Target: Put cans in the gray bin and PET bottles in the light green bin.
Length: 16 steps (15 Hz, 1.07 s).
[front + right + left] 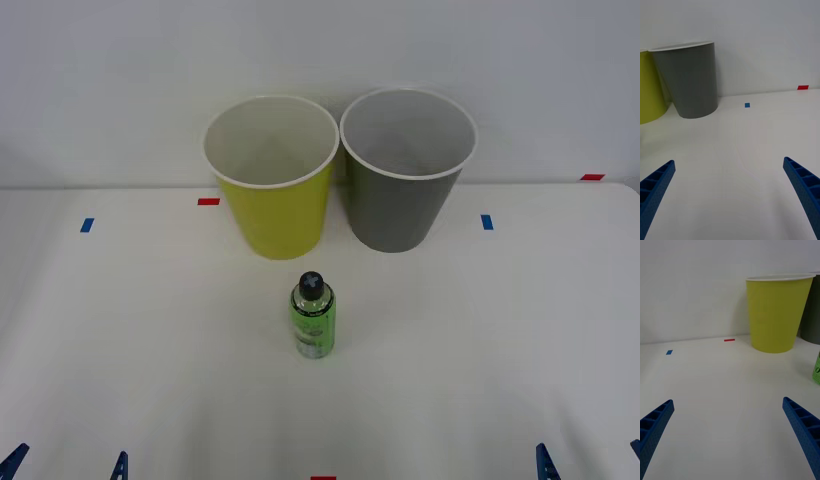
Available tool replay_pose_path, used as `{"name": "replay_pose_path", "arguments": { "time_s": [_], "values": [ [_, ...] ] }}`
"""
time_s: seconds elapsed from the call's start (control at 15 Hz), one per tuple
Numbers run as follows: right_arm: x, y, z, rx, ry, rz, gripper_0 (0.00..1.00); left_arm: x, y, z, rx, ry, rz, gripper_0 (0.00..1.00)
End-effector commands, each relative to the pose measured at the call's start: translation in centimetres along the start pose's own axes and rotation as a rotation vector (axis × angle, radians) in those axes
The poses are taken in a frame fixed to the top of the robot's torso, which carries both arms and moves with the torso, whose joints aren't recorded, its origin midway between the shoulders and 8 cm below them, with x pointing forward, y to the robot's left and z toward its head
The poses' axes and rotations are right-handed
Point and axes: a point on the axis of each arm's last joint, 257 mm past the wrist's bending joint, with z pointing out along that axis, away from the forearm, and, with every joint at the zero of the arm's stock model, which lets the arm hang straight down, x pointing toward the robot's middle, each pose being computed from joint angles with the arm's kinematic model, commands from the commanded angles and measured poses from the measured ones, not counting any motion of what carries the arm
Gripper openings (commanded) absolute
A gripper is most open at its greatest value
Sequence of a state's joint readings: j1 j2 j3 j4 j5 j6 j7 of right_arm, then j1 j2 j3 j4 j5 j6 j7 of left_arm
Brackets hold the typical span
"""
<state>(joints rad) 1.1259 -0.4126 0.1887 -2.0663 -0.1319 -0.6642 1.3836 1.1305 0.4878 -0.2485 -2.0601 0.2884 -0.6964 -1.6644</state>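
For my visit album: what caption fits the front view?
A green-labelled bottle stands upright on the white table before a light green bin and a gray bin.

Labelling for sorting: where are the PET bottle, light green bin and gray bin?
PET bottle [314, 320], front view, green label.
light green bin [280, 215], front view, outer wall.
gray bin [400, 210], front view, outer wall.

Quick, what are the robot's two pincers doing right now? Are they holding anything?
Left pincer: open, holding nothing, low over the table.
Right pincer: open, holding nothing, low over the table too.
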Motion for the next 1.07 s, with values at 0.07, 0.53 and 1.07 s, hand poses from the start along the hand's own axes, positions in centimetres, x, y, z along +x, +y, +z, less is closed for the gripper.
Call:
{"name": "replay_pose_path", "arguments": {
  "time_s": [0.07, 0.53, 1.07],
  "values": [
    [0.00, 0.00, 0.00, 0.000, 0.000, 0.000, 1.00, 0.00, 0.00, 0.00, 0.000, 0.000, 0.000, 1.00],
    [0.00, 0.00, 0.00, 0.000, 0.000, 0.000, 1.00, 0.00, 0.00, 0.00, 0.000, 0.000, 0.000, 1.00],
    [0.00, 0.00, 0.00, 0.000, 0.000, 0.000, 1.00, 0.00, 0.00, 0.00, 0.000, 0.000, 0.000, 1.00]
  ]
}}
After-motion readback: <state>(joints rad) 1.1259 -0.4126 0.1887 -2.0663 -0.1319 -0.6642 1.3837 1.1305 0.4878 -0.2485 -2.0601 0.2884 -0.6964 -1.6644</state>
